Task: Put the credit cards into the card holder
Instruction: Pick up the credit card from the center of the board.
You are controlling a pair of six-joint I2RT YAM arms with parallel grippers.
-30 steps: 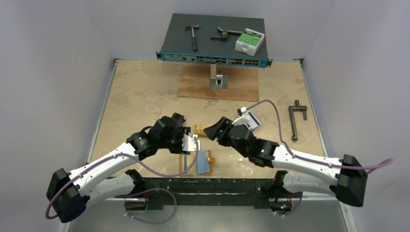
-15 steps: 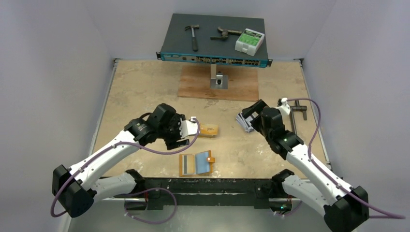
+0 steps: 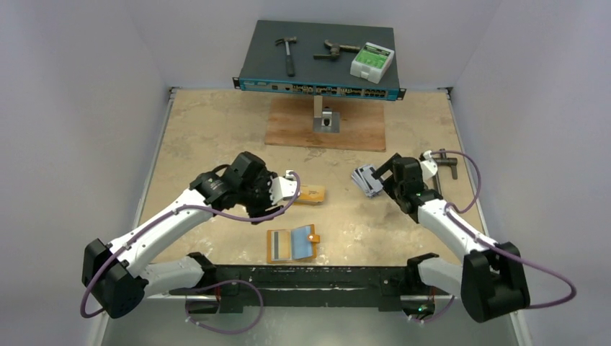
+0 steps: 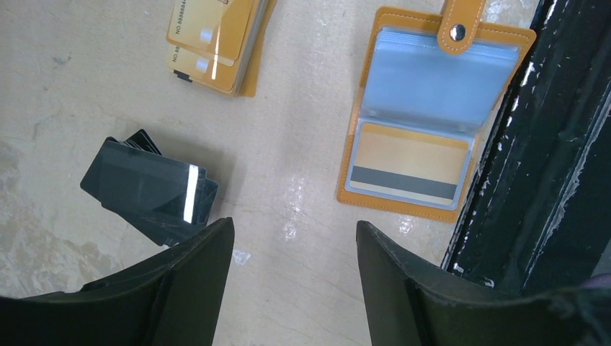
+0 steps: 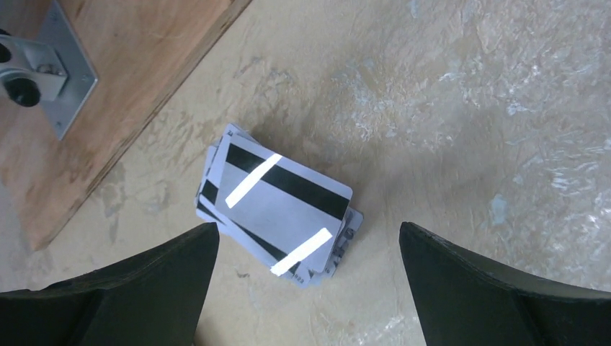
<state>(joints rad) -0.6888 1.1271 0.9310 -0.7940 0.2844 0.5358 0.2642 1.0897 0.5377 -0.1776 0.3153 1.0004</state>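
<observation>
Orange leather card holder [image 4: 425, 108] open flat | silver-grey cards [image 5: 277, 209] stacked | left tool [image 4: 294, 234], right tool [image 5: 306, 232] spread, empty

White links between bulky black joints form the left arm [image 3: 155, 231] and right arm [image 3: 452, 225]. Purple cables [image 3: 248, 216] loop behind the left claw [image 4: 294, 227] and right claw [image 5: 306, 234], whose fingers [image 5: 144, 288] are broad, matte black.

Workshop lab: network switch [image 3: 317, 72], hammer [image 3: 289, 56]
</observation>
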